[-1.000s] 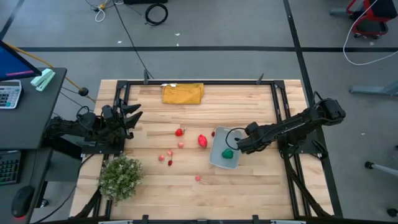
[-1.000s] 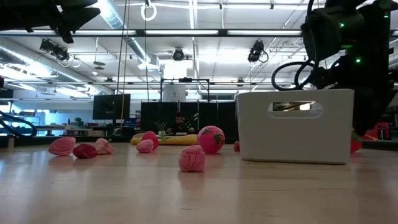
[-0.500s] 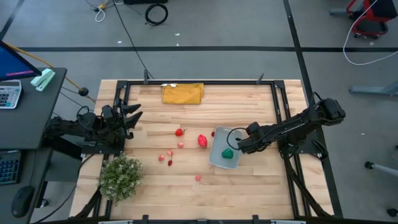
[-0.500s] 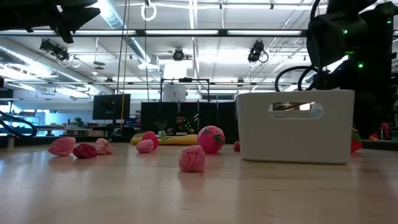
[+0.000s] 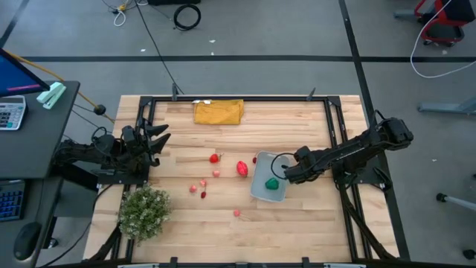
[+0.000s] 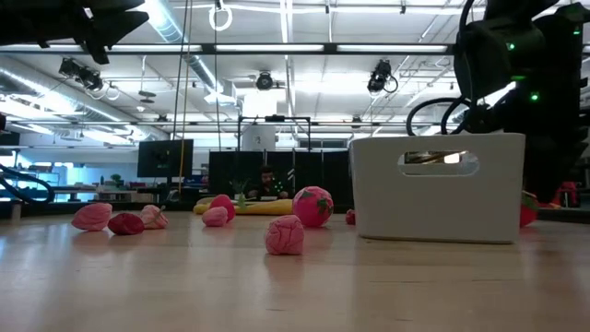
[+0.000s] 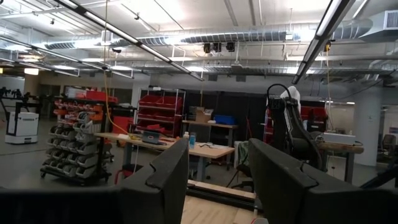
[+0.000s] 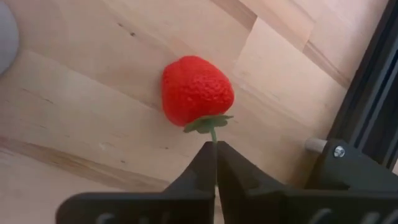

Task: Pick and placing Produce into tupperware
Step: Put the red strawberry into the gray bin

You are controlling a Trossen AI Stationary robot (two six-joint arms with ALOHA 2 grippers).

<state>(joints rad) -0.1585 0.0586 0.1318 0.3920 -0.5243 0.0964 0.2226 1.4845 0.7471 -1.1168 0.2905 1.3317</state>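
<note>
Right end effector (image 8: 216,163) fully closed, pinching the stem of a strawberry (image 8: 196,89) that lies on the desk (image 8: 81,93) just beside the tub (image 5: 268,179). I'd lift slowly; the thin stem could slip. Green piece (image 5: 273,182) already in the tub. Overhead, the arm hides the berry. Left end effector (image 7: 217,180) parked, fingers apart, empty.

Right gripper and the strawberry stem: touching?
Touching. The right wrist view shows the right gripper shut, its fingers pinched together on the thin green stem of the red strawberry, which lies on the wooden table.
</note>
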